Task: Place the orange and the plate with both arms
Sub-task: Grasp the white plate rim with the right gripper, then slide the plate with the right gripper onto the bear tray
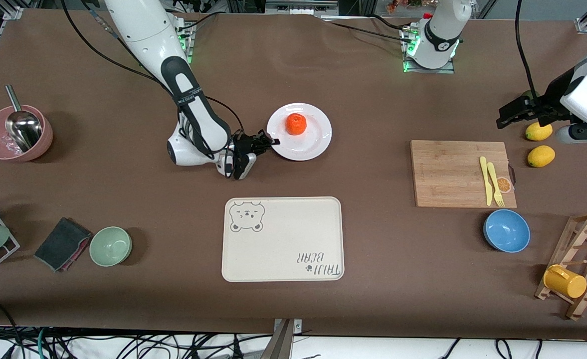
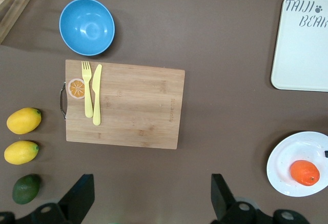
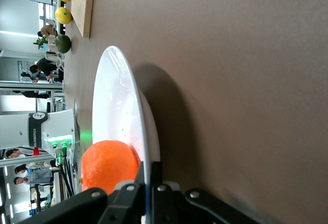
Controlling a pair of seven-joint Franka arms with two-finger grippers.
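1. The cream bear tray (image 1: 283, 239) is lying nearest the camera.
2. The plate (image 1: 313, 142) is sitting farther back, the orange (image 1: 296, 123) resting on it.
3. The right gripper (image 1: 272, 141) is pinching the plate's rim, jaws closed.
4. The left gripper (image 1: 515, 113) is waiting above the lemons (image 1: 538, 131), jaws spread wide, empty.

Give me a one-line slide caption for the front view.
Right gripper shut on the plate rim, orange on it; left gripper waits open above the lemons.
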